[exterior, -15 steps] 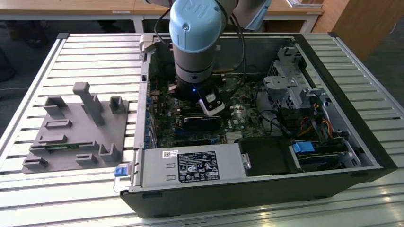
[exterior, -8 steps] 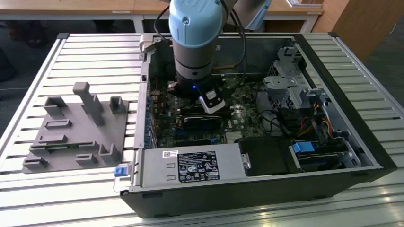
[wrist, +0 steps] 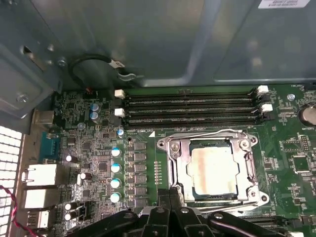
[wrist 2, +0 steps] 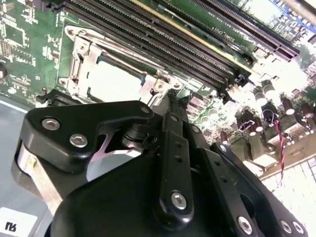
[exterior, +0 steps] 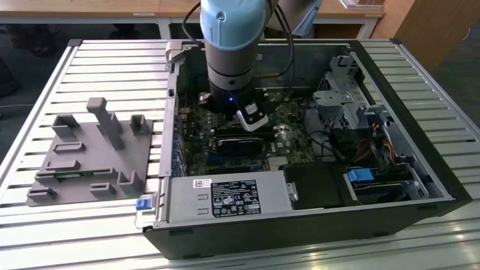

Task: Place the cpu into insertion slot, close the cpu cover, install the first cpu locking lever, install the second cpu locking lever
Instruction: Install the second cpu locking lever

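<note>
Open computer case (exterior: pixel 420 185) lying on its side on the slatted worktop (exterior: pixel 45 84), giving the arm access from above to the motherboard (wrist: pixel 98 148). The end effector (wrist: pixel 170 195) hangs low over the board, its fingertips pressed together and empty at the edge of the socket – a narrow closed tip that, by judgement, suits pushing a thin lever rather than grasping. The cpu (wrist: pixel 212 165) sits flat in the insertion slot (wrist: pixel 183 183), its silvery top visible through the window of the cpu cover (wrist: pixel 173 148), which lies down over it as a metal frame. A wire locking lever (wrist: pixel 207 132) runs along the frame's side nearest the memory slots (wrist: pixel 192 106); whether it is latched cannot be told. In the exterior view a grey parts fixture (exterior: pixel 90 157) stands on the worktop to the exterior view's left of the case – near, yet apart from it
</note>
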Tool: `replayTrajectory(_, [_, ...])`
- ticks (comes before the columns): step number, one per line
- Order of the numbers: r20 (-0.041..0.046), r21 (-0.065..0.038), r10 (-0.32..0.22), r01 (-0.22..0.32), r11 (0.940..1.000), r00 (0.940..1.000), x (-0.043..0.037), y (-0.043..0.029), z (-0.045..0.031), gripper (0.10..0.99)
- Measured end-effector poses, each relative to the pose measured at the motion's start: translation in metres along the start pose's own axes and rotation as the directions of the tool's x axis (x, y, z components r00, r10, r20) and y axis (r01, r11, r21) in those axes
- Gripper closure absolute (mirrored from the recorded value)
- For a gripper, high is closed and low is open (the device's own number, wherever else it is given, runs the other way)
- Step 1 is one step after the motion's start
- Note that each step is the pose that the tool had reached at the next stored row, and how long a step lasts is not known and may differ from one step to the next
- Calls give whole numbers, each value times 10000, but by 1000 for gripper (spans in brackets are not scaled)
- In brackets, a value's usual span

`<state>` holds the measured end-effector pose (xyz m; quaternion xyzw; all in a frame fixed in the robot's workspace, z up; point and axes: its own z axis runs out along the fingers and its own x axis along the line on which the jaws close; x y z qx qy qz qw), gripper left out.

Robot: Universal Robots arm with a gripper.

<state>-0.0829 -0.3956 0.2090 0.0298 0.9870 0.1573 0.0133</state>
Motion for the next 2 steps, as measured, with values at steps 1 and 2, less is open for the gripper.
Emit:
replayTrajectory(1, [0, -9, 1, -1, 10000, 10000, 0, 1, -3, 980])
replayTrajectory(2, [0, -10, 1, -1, 10000, 10000, 0, 1, -2, 980])
